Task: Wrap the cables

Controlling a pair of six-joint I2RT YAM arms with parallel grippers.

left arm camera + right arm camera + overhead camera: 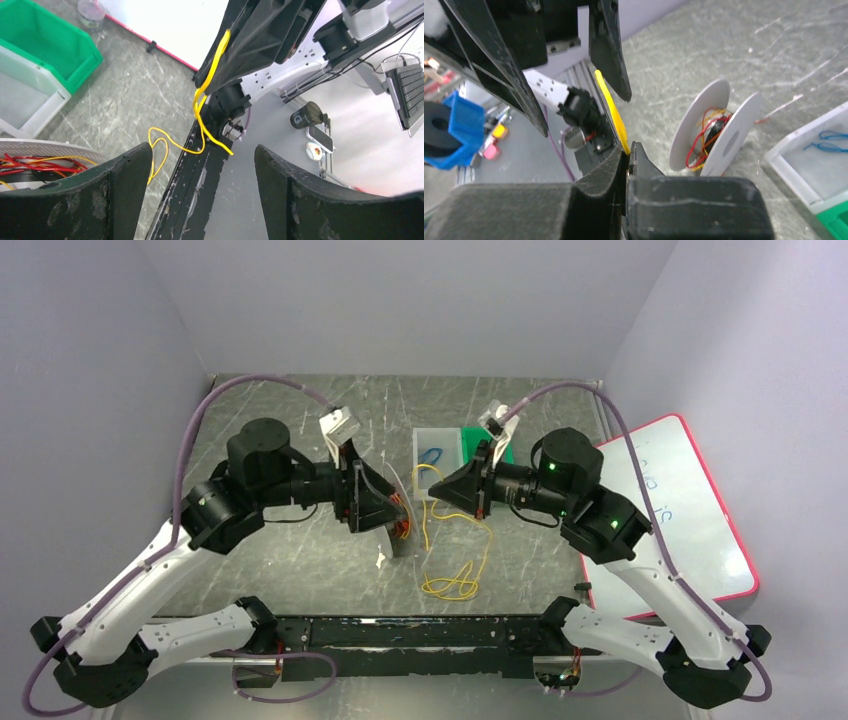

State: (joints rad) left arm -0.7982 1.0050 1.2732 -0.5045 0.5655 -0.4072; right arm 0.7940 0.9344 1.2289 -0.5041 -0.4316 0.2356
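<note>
A yellow cable (432, 515) hangs from my right gripper (437, 491) and runs down to loose loops (450, 586) on the table. The right gripper (628, 151) is shut on this yellow cable (611, 105). A white spool (393, 523) carrying red, orange and yellow wires stands on the table; it also shows in the right wrist view (716, 125). My left gripper (380, 502) is open and empty, high above the spool. In the left wrist view, the left gripper (202, 167) faces the held yellow cable (212, 75), with the spool's wires (42, 162) outside its left finger.
A white tray (445, 472) holding a small blue wire coil (432, 455) stands at the back, with a green bin (470, 437) beside it. A red-framed whiteboard (690, 530) lies at the right. A black rail (420, 632) runs along the near edge.
</note>
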